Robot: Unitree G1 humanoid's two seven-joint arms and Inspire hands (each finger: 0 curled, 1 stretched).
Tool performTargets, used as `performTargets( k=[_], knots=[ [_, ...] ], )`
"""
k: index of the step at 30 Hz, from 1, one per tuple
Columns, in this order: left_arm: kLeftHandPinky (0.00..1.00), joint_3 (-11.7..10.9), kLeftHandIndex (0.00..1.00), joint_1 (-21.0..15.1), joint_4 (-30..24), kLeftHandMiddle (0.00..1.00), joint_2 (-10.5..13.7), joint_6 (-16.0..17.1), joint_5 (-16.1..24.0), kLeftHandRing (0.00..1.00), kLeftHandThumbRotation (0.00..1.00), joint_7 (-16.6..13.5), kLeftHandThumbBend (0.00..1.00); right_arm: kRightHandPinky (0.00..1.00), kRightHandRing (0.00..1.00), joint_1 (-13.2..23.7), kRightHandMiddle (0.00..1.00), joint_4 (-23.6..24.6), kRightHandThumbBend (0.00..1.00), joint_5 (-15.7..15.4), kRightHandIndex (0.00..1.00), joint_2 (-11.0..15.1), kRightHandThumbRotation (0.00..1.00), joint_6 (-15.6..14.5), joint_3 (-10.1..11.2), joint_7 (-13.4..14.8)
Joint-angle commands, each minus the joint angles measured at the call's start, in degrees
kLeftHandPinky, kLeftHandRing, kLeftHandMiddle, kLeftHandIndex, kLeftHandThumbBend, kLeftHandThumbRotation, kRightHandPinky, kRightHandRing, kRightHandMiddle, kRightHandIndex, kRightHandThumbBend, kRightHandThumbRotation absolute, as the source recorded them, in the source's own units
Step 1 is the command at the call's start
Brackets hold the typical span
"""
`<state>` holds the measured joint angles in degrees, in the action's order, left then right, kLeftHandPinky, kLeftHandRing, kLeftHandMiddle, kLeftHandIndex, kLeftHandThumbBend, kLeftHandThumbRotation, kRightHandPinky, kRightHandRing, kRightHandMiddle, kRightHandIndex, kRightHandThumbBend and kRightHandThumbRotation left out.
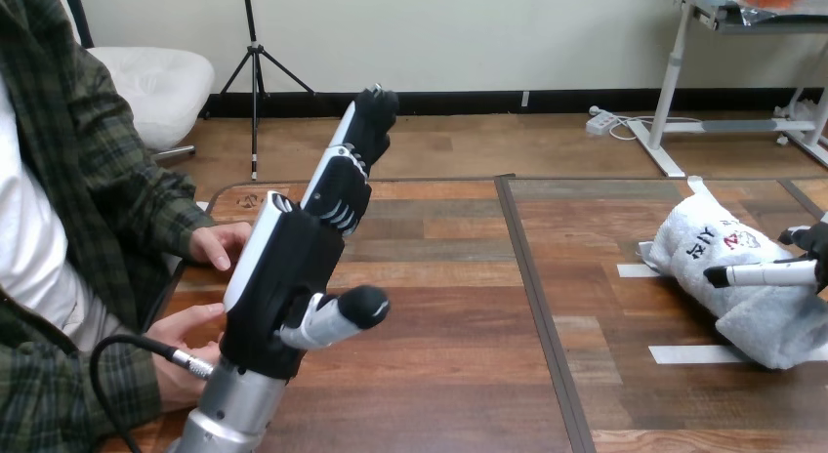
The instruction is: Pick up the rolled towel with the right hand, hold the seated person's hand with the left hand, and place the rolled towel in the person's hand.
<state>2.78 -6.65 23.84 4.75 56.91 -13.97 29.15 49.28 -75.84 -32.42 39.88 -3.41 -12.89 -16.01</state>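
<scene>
Right hand (766,273) mostly cut off at view's right edge; whether it grips the towel (698,243) can't be told. Towel's lower end runs past same edge. Left hand (283,267) & forearm (234,404) cover part of person's nearer hand (186,326); farther hand (220,246) partly behind it too.

Single head camera, high viewpoint, facing forward and down across the table (439,375), left hand (278,277) close to lens at lower left, towel (757,321) farther off at right edge.
</scene>
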Motion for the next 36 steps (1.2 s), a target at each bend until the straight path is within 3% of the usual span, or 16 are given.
performTargets(
  k=[1,11,20,22,25,32,36],
  knots=[
    [1.00,0.62,1.00,0.15,-4.54,1.00,0.22,0.30,-1.34,1.00,0.81,0.06,1.00,0.83,0.92,4.46,0.94,-1.08,1.00,-0.05,0.97,-2.15,0.61,0.35,-0.99,1.42],
    [1.00,1.00,1.00,4.13,-9.95,1.00,0.14,-1.47,-1.88,1.00,0.82,-1.01,1.00,0.81,0.90,3.73,0.92,-1.63,1.00,0.16,0.94,-2.83,0.53,0.22,-1.41,2.70],
    [1.00,1.29,1.00,7.24,-14.08,1.00,-0.13,-2.44,-1.91,1.00,0.83,-1.81,1.00,0.43,0.52,2.88,0.60,-1.12,0.94,2.01,0.72,-3.93,0.22,0.40,0.06,6.89],
    [1.00,1.33,1.00,7.70,-14.67,1.00,-0.13,-2.65,-1.86,1.00,0.84,-1.96,1.00,0.40,0.50,2.62,0.58,-1.12,0.91,2.35,0.65,-4.06,0.11,0.63,0.21,7.81],
    [1.00,1.25,1.00,7.87,-14.72,1.00,-0.44,-2.31,-1.76,1.00,0.84,-2.23,1.00,0.42,0.55,2.19,0.61,-1.02,0.90,2.61,0.60,-4.33,0.06,1.29,0.25,9.53],
    [0.99,1.06,0.99,8.00,-14.38,1.00,-1.04,-1.98,-1.31,1.00,0.84,-2.98,1.00,0.43,0.59,1.96,0.63,-0.73,0.85,2.86,0.52,-5.42,0.01,2.15,-0.36,10.90],
    [0.99,1.20,0.99,8.06,-14.30,1.00,-1.03,-1.92,-1.21,1.00,0.84,-3.11,1.00,0.40,0.53,2.28,0.58,-0.36,0.83,3.41,0.51,-6.15,0.00,2.27,-0.24,10.40]
  ],
)
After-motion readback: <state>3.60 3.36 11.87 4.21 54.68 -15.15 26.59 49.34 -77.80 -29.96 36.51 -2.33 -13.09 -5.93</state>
